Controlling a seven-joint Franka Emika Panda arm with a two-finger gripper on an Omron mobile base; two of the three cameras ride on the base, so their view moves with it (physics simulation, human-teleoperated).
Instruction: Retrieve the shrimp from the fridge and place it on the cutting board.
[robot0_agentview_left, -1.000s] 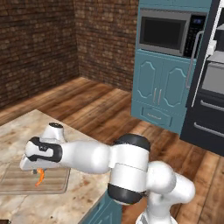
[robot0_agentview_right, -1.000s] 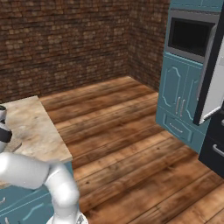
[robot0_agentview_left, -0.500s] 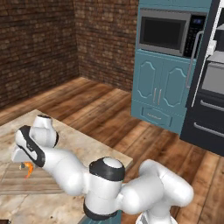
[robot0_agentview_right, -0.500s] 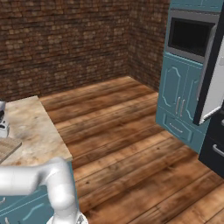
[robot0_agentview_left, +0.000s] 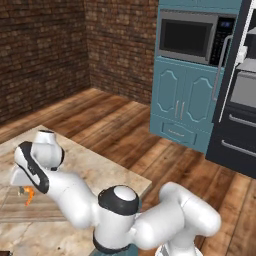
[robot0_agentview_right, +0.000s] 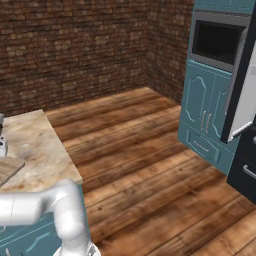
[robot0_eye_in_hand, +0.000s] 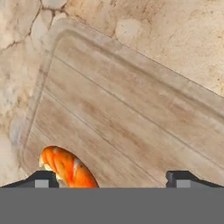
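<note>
My end effector has just spread wide, letting go of the shrimp. It is still up at my fingers, above the cutting board, so placement isn't done yet.

cutting board: pale brown wood, matt, straight grain stripes, smooth rim groove
bench: beige marble-look stone, mottled, dull sheen
shrimp: glossy orange shell with whitish bands
arm: smooth white plastic, soft shine, dark joint rings
floor: brown wooden planks, visible grain, low sheen
walls: rough dark red-brown brick, matt
cabinet: teal painted panels, smooth, thin metal handles
microwave: black glossy door, grey metal-look frame
fridge: dark charcoal, smooth, grey bar handles
</note>
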